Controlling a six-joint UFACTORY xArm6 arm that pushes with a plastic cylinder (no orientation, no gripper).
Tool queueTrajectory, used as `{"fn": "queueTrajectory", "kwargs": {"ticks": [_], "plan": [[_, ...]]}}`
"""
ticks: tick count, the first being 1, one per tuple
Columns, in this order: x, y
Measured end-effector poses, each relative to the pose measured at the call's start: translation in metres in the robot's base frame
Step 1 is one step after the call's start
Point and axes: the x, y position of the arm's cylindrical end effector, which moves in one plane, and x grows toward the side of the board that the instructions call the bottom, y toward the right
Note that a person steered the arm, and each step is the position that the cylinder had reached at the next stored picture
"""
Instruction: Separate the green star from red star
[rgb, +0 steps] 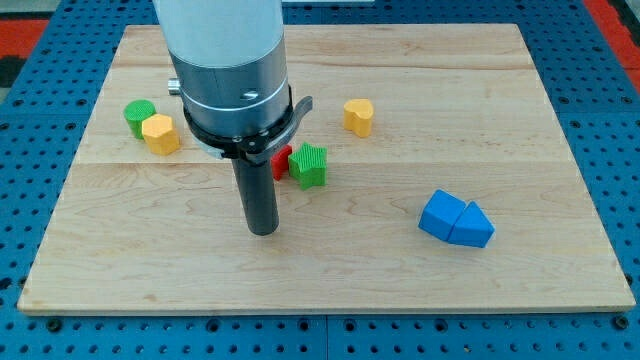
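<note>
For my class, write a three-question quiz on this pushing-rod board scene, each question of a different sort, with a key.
1. True or false: the ridged green star block touches the red star block.
2. Which lies nearest the view's right? A) the two blue blocks B) yellow block beside the green round block C) green round block
3. Fill in: my tip stands toward the view's ______ of the stars, on the wooden board.

Key: 1 true; 2 A; 3 bottom.
</note>
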Motion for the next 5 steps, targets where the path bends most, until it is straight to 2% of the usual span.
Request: {"fn": "queueTrajectory", "kwargs": {"ticks": [4,5], "plan": [[-0.008,-0.012],[-0.064,-0.010]]}}
